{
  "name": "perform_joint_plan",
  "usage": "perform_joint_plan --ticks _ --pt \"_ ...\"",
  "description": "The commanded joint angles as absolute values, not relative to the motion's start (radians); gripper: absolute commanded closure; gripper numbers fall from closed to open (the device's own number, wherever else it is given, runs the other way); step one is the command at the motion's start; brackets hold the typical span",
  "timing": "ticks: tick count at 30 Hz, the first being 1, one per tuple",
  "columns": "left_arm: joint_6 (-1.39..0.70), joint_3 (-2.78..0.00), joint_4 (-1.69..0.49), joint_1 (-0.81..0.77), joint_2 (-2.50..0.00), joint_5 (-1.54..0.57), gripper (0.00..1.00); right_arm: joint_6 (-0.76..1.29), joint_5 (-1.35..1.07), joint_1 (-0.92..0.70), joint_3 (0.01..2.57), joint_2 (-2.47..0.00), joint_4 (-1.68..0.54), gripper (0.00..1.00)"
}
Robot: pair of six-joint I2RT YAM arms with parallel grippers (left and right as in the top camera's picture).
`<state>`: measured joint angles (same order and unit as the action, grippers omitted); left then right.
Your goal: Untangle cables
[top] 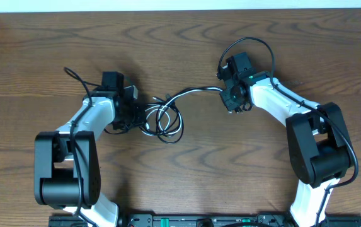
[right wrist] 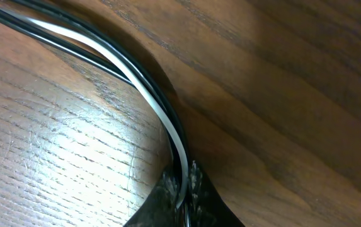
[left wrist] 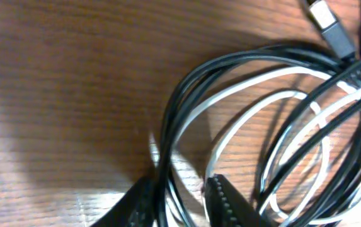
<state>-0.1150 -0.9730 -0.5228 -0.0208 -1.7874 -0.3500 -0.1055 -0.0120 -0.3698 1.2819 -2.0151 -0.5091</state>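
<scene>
The cables (top: 162, 120) lie as a loose coil of black and white loops at the table's middle, with a strand arching right to my right gripper (top: 226, 94). My left gripper (top: 136, 112) is at the coil's left edge. In the left wrist view the left gripper (left wrist: 179, 189) has its jaws drawn in around black and white cable strands (left wrist: 243, 82) that run between them. A plug end (left wrist: 330, 26) lies at the top right. In the right wrist view the right gripper (right wrist: 183, 183) is shut on a white and black strand (right wrist: 136, 75).
The wooden table (top: 186, 38) stretches bare behind the arms, with its pale far edge at the top. The thicker black wires of the arms loop above each wrist (top: 256, 44). Both arm bases stand at the near edge.
</scene>
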Motion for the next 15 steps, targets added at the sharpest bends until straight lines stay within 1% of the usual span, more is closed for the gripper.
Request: perform_joint_plan --ticks 1,4,8,13,15 --pt "-0.110 -0.907 -0.549 -0.023 -1.868 -0.294 0.57 -0.091 -0.021 -0.375 1.252 -2.075 -0.519 0.96" --pt "-0.178 -0.934 -0.604 -0.023 -1.868 -0.295 0.55 -0.091 -0.021 -0.375 1.252 -2.075 -0.519 0.95" --pt "-0.205 -1.002 -0.702 -0.023 -1.864 -0.307 0.55 -0.091 -0.021 -0.375 1.252 -2.075 -0.518 0.95" --pt "-0.253 -1.048 -0.797 -0.026 -1.844 -0.306 0.44 -0.091 -0.021 -0.375 1.252 -2.075 -0.519 0.94" --pt "-0.275 -1.048 -0.814 -0.032 -1.840 -0.306 0.37 -0.091 -0.021 -0.375 1.252 -2.075 -0.519 0.94"
